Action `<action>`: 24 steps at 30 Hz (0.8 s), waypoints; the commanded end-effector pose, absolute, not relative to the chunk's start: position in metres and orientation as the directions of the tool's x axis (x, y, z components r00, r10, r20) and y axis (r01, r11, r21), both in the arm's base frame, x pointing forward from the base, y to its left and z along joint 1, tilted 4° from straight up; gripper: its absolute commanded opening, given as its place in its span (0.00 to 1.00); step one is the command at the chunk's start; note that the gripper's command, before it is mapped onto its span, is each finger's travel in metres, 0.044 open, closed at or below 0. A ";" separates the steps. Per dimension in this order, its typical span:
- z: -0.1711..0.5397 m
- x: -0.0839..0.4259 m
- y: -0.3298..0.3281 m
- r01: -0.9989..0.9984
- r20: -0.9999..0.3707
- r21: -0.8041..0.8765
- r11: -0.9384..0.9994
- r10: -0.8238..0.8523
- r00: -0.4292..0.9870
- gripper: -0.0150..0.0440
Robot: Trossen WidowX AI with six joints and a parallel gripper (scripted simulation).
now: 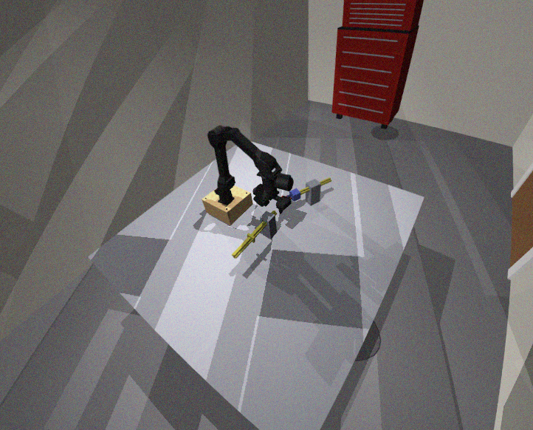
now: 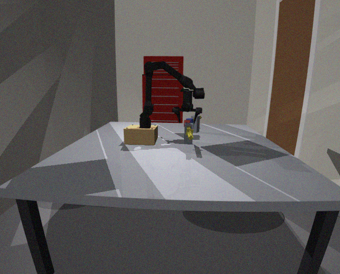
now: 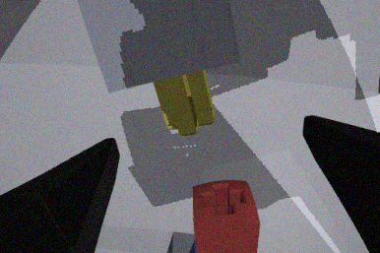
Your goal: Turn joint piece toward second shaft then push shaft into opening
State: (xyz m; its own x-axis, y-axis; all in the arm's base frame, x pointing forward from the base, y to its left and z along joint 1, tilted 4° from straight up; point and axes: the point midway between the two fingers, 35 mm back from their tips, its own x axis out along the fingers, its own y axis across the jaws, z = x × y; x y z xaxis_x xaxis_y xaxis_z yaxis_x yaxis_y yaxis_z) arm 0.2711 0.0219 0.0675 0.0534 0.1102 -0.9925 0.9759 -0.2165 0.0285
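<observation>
My gripper (image 2: 187, 119) (image 3: 211, 137) is open and empty. Its fingers stand apart on either side of the red joint piece (image 2: 186, 122) (image 3: 226, 225) in the exterior view; contact is not visible. The red piece is mostly hidden behind a finger in the top view. Its opening faces roughly toward the near end of the yellow second shaft (image 1: 240, 249) (image 3: 174, 100), with a gap between them. That shaft passes through a grey block (image 1: 271, 226) (image 3: 182, 51). A blue piece (image 1: 294, 194) joins the red one to the fixed yellow shaft (image 1: 325, 180), held in another grey block (image 1: 312, 191).
The second shaft has a yellow crosspiece (image 1: 251, 238) on its outer part. The arm stands on a wooden base block (image 1: 227, 213) (image 2: 140, 136) to the left of the shafts. A red tool cabinet (image 1: 373, 69) stands on the floor beyond the table (image 1: 303, 295).
</observation>
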 end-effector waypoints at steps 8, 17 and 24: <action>0.040 0.269 0.030 0.975 -0.992 0.018 -0.221 0.115 0.044 1.00; 0.043 0.278 0.068 0.975 -0.992 0.018 -0.221 0.118 0.045 1.00; 0.045 0.281 0.093 0.975 -0.992 0.017 -0.221 0.121 0.045 1.00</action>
State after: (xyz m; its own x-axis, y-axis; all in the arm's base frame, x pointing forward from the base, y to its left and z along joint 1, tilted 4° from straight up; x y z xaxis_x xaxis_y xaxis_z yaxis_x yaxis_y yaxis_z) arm 0.2769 0.0861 0.0431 0.0348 0.1235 -0.9917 0.9770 -0.2131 0.0078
